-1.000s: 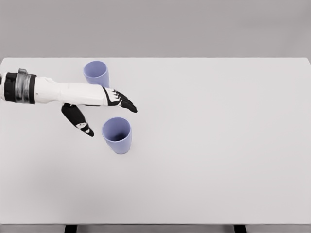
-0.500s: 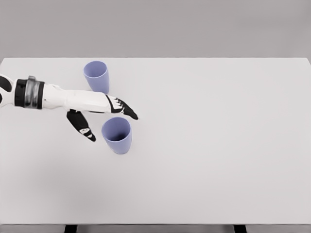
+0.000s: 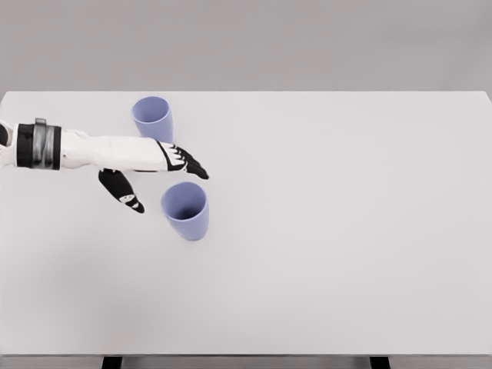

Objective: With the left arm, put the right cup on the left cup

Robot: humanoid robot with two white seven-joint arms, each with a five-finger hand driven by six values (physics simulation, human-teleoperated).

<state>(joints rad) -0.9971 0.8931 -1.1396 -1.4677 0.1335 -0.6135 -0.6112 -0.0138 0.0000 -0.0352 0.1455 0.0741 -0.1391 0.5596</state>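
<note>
- Table (image 3: pixel 323 254) in plain white fills the head view, its near edge closest to the camera and bare of anything on this side of the near cup.
- Nearest of the task's things is the near cup (image 3: pixel 185 211), pale lilac, upright with its mouth open, standing just below and to the left of the fingertips.
- Left hand (image 3: pixel 157 171) comes in from the picture's left on a white forearm and hangs between the two cups, released and holding nothing.
- Its dark fingers (image 3: pixel 190 165) reach out nearly straight to the right, while the thumb (image 3: pixel 121 190) drops down and away from them (a wide, relaxed spread).
- Whether the hand touches either cup cannot be told; a thin strip of table shows between the fingertips and the near cup's rim.
- Beyond the hand stands the far cup (image 3: pixel 153 118), same lilac, upright, its lower side hidden behind the back of the hand.
- Compared with half a second ago, the hand has pulled back to the left and up a little, so the fingertips lie farther from the near cup; the near cup has shifted slightly away from the camera, and the far cup stands where it was.
</note>
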